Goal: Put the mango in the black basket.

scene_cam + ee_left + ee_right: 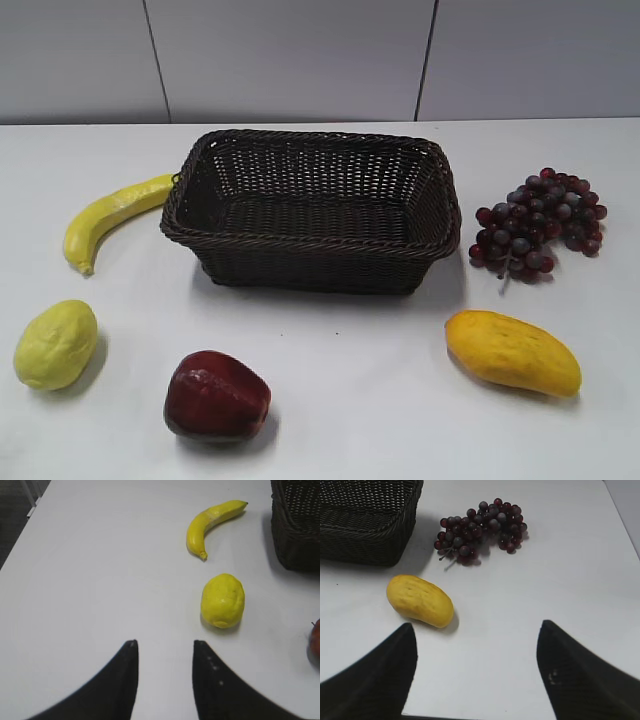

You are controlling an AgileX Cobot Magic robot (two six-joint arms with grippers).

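Note:
The mango (512, 351) lies on the white table at the front right, in front of the black basket's right corner; it also shows in the right wrist view (420, 600). The black basket (312, 242) stands empty in the middle of the table, and its corner shows in both wrist views (367, 525) (296, 530). My right gripper (476, 627) is open and empty, just short of the mango and to its right. My left gripper (165, 644) is open and empty over bare table, short of the lemon. Neither gripper shows in the exterior view.
A banana (112, 214) lies left of the basket, a lemon (56, 344) at the front left, a red apple (215, 396) at the front middle. Dark grapes (540, 222) lie right of the basket. The table's left edge (25, 532) shows in the left wrist view.

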